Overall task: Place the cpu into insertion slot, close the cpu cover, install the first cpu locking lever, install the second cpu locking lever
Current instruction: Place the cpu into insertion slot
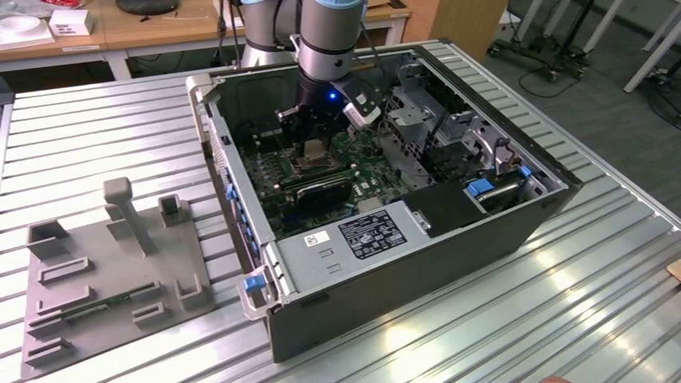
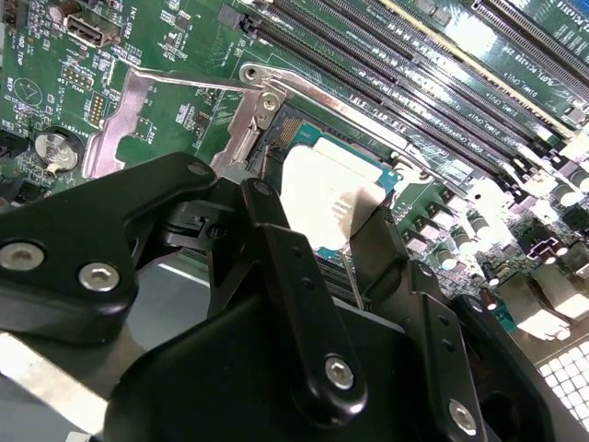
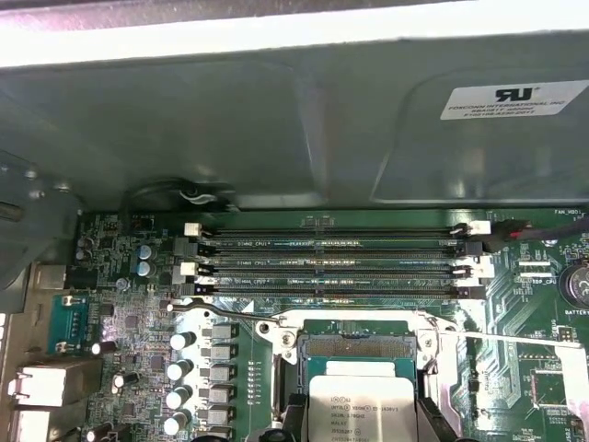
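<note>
Gripper (image 2: 317, 216) pinches the cpu (image 2: 322, 180) between its 2 fingers, over the insertion slot (image 3: 357, 346), which is partly uncovered. The cpu cover (image 2: 124, 120) lies open beside the slot. Beyond are the memory slots (image 3: 336, 267), then the case wall (image 3: 276, 120).

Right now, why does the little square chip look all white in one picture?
In the second wrist view, strong light washes the chip out to plain white. In the first wrist view it is evenly lit, with its print showing. In the exterior view, glare streaks the ribbed metal table.
</note>
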Controlling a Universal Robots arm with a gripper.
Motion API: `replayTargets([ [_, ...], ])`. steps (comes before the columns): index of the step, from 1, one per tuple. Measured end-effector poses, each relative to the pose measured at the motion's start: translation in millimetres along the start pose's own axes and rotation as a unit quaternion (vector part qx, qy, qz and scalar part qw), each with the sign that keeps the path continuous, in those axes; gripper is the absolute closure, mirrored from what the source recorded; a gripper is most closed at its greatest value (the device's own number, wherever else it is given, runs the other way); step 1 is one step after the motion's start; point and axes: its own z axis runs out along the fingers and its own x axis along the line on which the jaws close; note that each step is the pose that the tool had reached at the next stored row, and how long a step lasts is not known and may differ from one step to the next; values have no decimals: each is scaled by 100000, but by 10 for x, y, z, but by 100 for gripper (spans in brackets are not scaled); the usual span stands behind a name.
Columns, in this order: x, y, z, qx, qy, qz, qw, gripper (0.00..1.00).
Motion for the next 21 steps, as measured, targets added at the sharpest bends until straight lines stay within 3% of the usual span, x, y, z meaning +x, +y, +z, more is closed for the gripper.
replayTargets([
  [7, 0, 0, 1, 3, -57, 465, 99999, 46],
  [12, 0, -1, 5, 22, -537, 4552, 99895, 46],
  [17, 0, -1, 9, 39, -1077, 9083, 99581, 46],
  [21, 0, -1, 11, 55, -1495, 12666, 99183, 46],
])
